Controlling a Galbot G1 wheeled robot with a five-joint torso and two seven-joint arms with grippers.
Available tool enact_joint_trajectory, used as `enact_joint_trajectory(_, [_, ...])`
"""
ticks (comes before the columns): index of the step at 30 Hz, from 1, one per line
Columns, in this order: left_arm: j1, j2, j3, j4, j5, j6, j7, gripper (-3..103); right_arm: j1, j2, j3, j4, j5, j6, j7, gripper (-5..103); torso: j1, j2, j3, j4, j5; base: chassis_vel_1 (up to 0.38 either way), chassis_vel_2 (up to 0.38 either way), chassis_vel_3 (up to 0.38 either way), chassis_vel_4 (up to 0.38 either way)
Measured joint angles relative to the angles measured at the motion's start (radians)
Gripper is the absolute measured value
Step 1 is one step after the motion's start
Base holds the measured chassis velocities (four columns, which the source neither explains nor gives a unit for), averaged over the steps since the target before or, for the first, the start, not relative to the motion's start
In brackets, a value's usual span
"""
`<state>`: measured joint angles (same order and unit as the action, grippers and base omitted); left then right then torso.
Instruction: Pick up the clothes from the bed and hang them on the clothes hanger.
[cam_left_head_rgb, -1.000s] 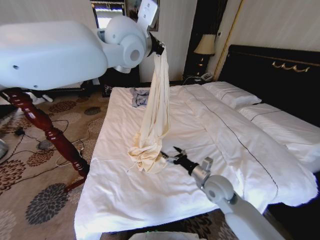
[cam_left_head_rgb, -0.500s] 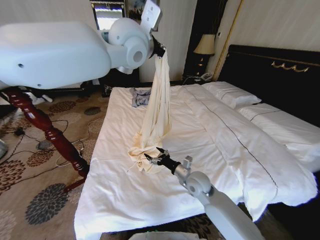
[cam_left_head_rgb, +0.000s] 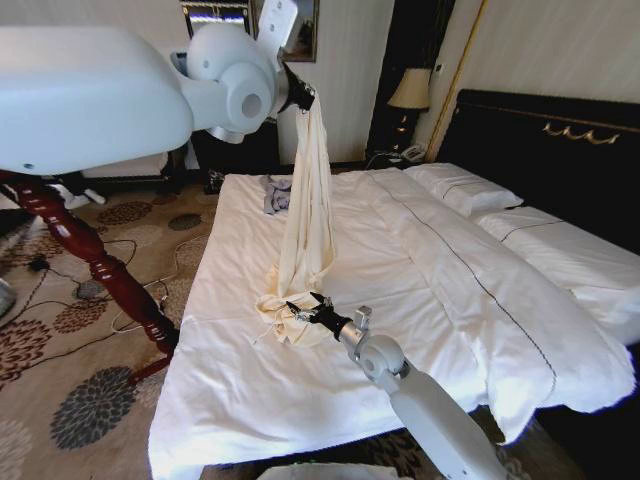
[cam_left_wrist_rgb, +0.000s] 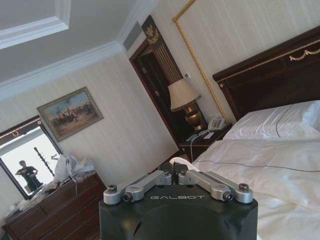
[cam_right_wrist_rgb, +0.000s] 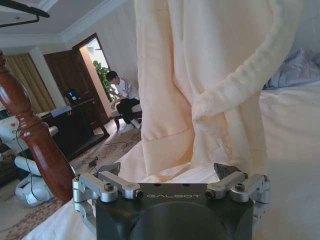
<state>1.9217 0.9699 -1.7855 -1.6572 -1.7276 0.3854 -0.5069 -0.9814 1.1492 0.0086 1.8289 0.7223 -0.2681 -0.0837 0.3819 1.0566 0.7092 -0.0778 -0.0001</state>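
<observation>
The left gripper (cam_left_head_rgb: 300, 97), raised high above the bed (cam_left_head_rgb: 250, 400), is clamped on the top of the robe (cam_left_head_rgb: 308, 215), so the garment hangs as a long, near-vertical column whose lower end lies heaped on the sheet. The right gripper (cam_left_head_rgb: 303, 312) sits low at that heap with its fingers spread wide and holding nothing; the folds lie directly ahead of its tips, touching or nearly so. The right arm is therefore the nearer one to the bottom of the robe, the reach running level across the bed toward the base of the column.
</observation>
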Motion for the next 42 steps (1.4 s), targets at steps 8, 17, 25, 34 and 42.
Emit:
enact_joint_trajectory(8, [-0.040,-0.019,0.025,-0.022,-0.021,-0.003,0.005,1,0.024,0.017,-0.010,-0.032,0.003,-0.007,0.037,100,0.000,0.000,0.000,0.0001,0.0001,0.000,0.000,0.000,0.000])
enact_joint_trajectory(17, [-0.074,-0.053,0.046,-0.077,-0.035,-0.005,0.004,1,0.045,0.019,-0.008,-0.046,0.050,-0.018,0.059,103,0.000,0.000,0.000,-0.0001,0.0002,0.000,0.000,0.000,0.000])
enact_joint_trajectory(25, [-0.090,-0.077,0.063,-0.095,-0.028,-0.005,0.004,1,0.078,0.051,-0.039,-0.058,0.041,-0.034,0.072,96,0.000,0.000,0.000,0.0002,-0.0001,0.000,0.000,0.000,0.000])
enact_joint_trajectory(34, [-0.194,-0.097,0.117,-0.119,-0.052,-0.022,0.028,1,0.100,0.060,-0.039,-0.084,-0.008,-0.043,0.093,96,0.000,0.000,0.000,0.0002,0.0001,0.000,0.000,0.000,0.000])
enact_joint_trajectory(42, [-0.200,-0.119,0.125,-0.153,-0.055,-0.022,0.024,1,0.126,0.066,-0.045,-0.081,0.033,-0.045,0.106,86,0.000,0.000,0.000,0.0000,0.0001,0.000,0.000,0.000,0.000])
